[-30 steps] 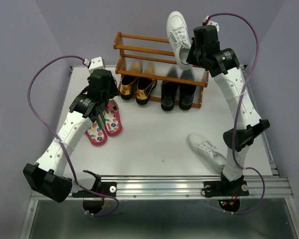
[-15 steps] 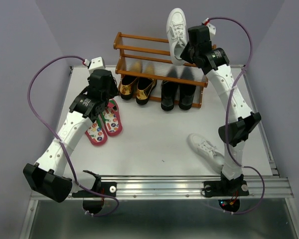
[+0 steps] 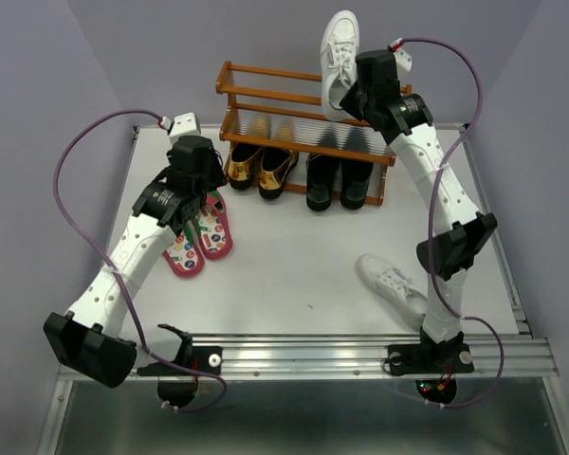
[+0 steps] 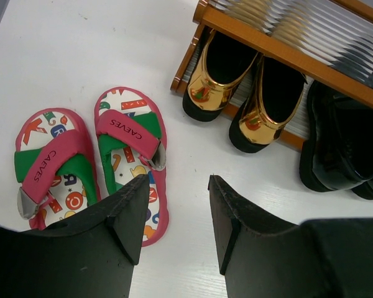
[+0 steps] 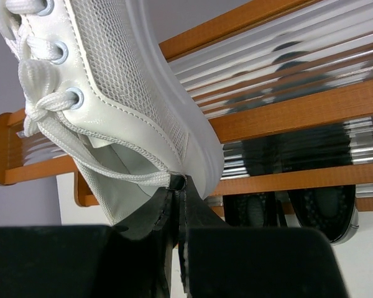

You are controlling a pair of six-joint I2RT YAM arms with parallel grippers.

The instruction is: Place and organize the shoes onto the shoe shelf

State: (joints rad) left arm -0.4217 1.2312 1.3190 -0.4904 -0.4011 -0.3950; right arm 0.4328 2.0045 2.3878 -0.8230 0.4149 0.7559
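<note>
Shelf [image 5: 286,105] lies just beyond the right gripper [image 5: 178,183], whose jaws pinch the edge of a sneaker [image 5: 112,81] rising above them. Left gripper [image 4: 177,211], jaws spread, hovers over flip-flops [image 4: 127,133] lying left of its gap.

Shoe shelf [image 3: 266,93] stands at the far side of the table [image 3: 294,275]. Lower tier: loafers [image 3: 261,169] left, boots [image 3: 339,182] right, side by side. Flip-flops [image 3: 201,232] on the table, left of and before the shelf. Raised sneaker [image 3: 337,52] over the top tier's right half — second sneaker [image 3: 394,282] on the table, front right.
</note>
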